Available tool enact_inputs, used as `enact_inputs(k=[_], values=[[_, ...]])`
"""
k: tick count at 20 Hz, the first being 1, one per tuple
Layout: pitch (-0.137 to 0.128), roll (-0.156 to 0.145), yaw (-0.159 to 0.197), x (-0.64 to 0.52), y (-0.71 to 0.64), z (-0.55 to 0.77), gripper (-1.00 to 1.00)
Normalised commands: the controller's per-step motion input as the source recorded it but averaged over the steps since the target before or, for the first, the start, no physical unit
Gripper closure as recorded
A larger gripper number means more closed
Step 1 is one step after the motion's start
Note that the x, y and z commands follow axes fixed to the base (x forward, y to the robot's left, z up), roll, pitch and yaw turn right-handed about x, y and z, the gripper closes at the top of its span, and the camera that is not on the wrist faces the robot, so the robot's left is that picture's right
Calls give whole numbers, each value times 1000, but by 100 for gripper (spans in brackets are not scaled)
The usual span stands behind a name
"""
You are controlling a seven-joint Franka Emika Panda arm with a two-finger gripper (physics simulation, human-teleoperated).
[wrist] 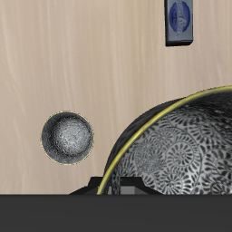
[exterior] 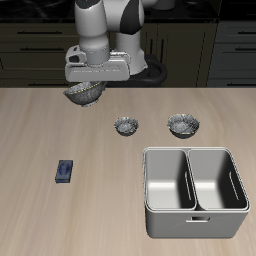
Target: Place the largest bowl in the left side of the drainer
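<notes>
The largest bowl (exterior: 86, 96), shiny grey with a dark speckled pattern, hangs a little above the table near its back edge. My gripper (exterior: 86, 88) is shut on its rim. In the wrist view the bowl (wrist: 177, 149) fills much of the frame, showing its patterned inside and a yellowish rim. My fingertips are visible there. The drainer (exterior: 148, 190) is a light-grey two-compartment basin near the table's front edge, well away from the gripper. Its left side (exterior: 222, 172) holds nothing.
Two smaller speckled bowls stand on the table between the gripper and the drainer: one (exterior: 125, 125) (wrist: 67, 137) nearer me, the other (exterior: 183, 124) farther along. A small blue flat object (exterior: 65, 171) (wrist: 180, 20) lies toward the front edge.
</notes>
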Motion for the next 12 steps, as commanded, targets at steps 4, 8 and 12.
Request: enact_inputs(k=[4, 8, 12], values=[[4, 18, -6, 226, 254, 140, 100], [3, 17, -1, 123, 183, 109, 100], [3, 3, -4, 113, 130, 78, 100]])
